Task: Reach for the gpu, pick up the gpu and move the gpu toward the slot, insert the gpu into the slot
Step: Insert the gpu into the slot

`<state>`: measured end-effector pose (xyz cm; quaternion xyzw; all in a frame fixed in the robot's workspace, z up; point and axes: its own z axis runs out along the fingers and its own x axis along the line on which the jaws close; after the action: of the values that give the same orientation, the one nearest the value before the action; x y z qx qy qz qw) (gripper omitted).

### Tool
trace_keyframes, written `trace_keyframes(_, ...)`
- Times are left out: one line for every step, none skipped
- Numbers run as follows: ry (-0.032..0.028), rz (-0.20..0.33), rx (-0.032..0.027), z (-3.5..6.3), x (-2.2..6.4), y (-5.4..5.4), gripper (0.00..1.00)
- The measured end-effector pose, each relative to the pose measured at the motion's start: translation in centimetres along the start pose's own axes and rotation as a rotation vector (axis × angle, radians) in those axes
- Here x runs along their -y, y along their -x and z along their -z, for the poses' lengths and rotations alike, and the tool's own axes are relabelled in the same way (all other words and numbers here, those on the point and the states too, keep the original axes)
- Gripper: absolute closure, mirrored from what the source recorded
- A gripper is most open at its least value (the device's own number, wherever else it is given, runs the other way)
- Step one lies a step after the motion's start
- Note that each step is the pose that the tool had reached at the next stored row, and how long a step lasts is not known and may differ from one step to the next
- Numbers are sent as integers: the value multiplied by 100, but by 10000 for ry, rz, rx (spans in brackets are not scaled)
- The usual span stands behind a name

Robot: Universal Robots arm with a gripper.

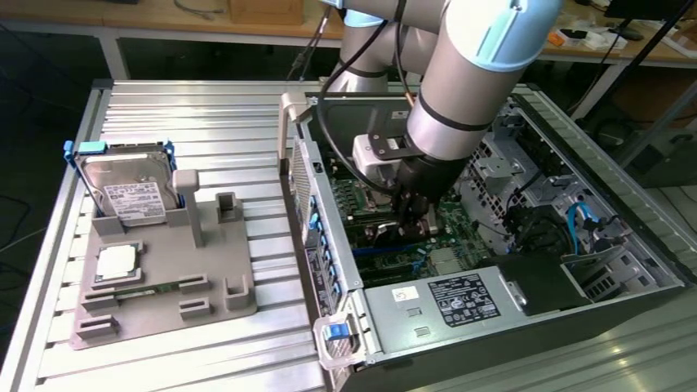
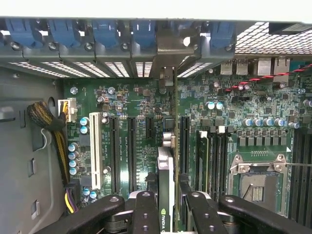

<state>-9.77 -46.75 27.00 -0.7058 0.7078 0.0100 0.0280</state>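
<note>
Gripper [image 2: 167,207] clamped on one gpu [image 2: 166,175] edge-on over the motherboard [image 2: 122,97], one hard drive [image 1: 133,196] on a grey holder [image 1: 163,286], ribbed metal table [image 1: 196,114]

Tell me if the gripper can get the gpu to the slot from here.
Probably yes: the gripper holds the gpu edge-on right over the motherboard, its bracket near the case's rear openings. I cannot see the slot itself beneath the card.

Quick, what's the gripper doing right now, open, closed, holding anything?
Gripper: closed on the gpu, holding it edge-down over the green motherboard inside the computer case.
</note>
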Motion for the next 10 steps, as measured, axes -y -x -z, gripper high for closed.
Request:
trace_keyframes(2, 0, -1, -2, 0, -1, 73)
trace_keyframes(3, 0, -2, -4, 0, -1, 73)
trace_keyframes(4, 0, -2, -6, 0, -1, 73)
trace_keyframes(5, 0, 0, -8, 0, -2, 73)
trace_keyframes(7, 0, -1, -10, 0, -2, 73)
trace_keyframes(14, -2, 0, -16, 0, -4, 73)
trace_keyframes(19, -2, -1, -17, 0, -4, 73)
trace_keyframes(24, -3, -2, -19, 0, -4, 73)
trace_keyframes(29, -3, -1, -20, 0, -4, 73)
trace_keyframes(33, -3, -1, -21, 0, -4, 73)
